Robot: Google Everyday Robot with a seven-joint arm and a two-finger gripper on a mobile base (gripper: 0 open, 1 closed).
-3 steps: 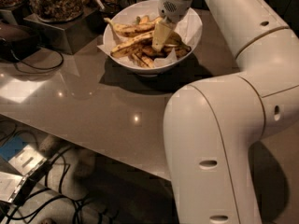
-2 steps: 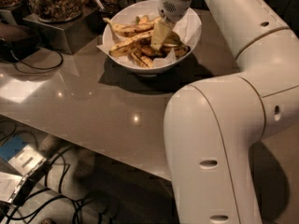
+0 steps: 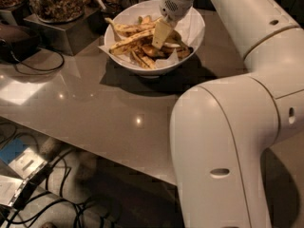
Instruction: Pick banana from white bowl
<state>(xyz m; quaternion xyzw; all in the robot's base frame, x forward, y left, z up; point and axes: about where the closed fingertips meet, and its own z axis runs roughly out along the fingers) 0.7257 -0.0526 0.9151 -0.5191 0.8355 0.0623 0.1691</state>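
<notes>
The white bowl (image 3: 148,68) stands at the back of the grey table, lined with white paper and filled with several speckled bananas and banana pieces. The banana (image 3: 132,39), long, yellow and brown-speckled, lies across the bowl's left half, from lower left to upper right. My gripper (image 3: 161,35) reaches down into the middle of the bowl from above. Its yellowish tip is at the banana's right end, among the pieces. Whether it touches the banana is unclear.
A glass jar of nuts (image 3: 56,0) sits on a metal stand (image 3: 64,32) left of the bowl. A dark object with a cable (image 3: 34,64) lies at the far left. My large white arm (image 3: 228,137) fills the right side. Cables and boxes (image 3: 23,175) lie on the floor below the table edge.
</notes>
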